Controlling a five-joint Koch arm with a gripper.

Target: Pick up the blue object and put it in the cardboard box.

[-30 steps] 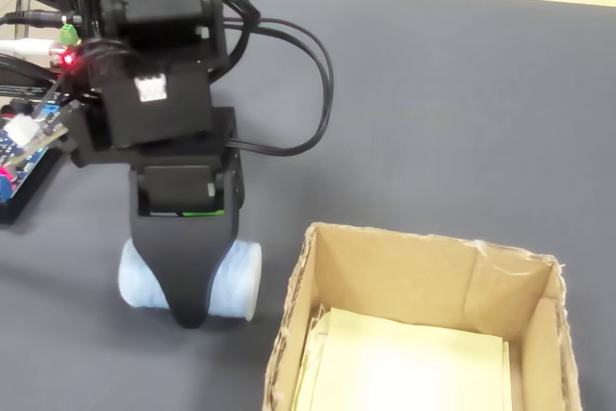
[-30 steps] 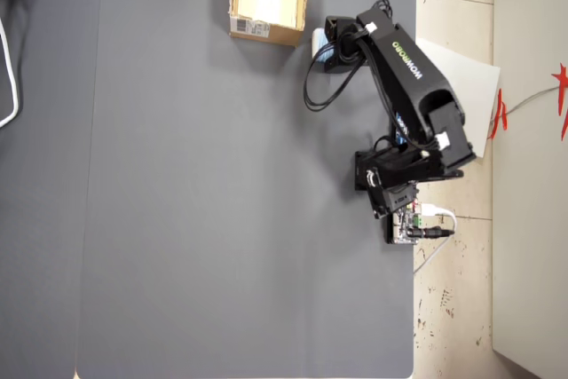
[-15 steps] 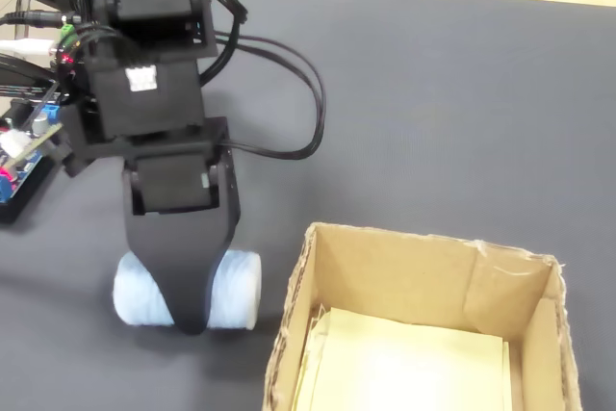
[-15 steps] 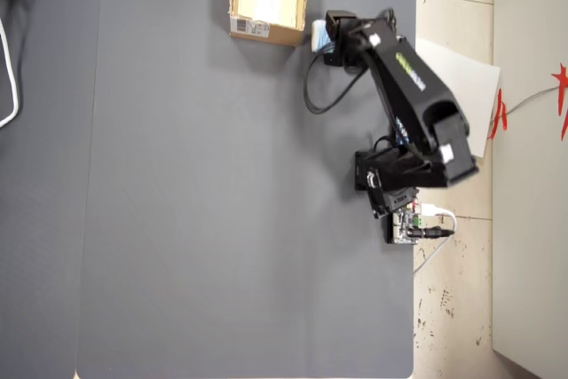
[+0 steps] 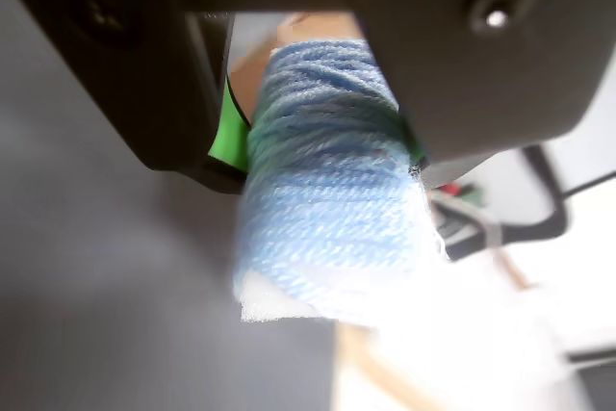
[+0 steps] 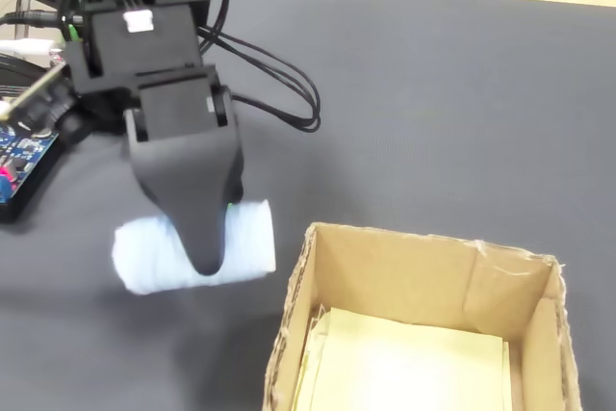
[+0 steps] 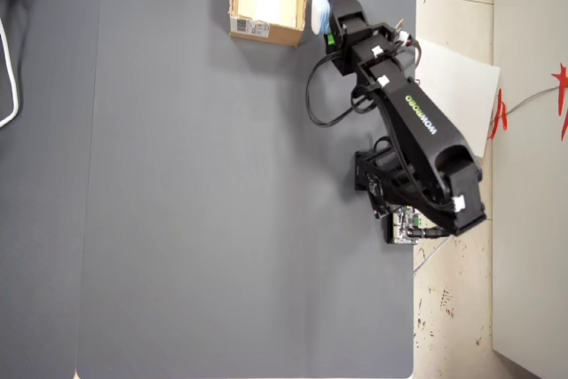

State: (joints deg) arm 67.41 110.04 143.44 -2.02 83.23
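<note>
Blue object (image 6: 252, 243): clamped in jaws, centre-left of fixed view.
Box (image 6: 423, 267): lower right, open.
Risk: early release drops it outside the wall.

One blue object (image 6: 245, 243), one cardboard box (image 6: 385, 257).

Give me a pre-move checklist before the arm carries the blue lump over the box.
1. Blue lump held by the gripper: ok; the wrist view shows it between the jaws.
2. Lump over the box: not ok, it is beside the box.
3. Box open, nothing across the opening: ok.
4. Lump clears the box rim: cannot tell.
5. Cables clear of the path to the box: ok.
</note>
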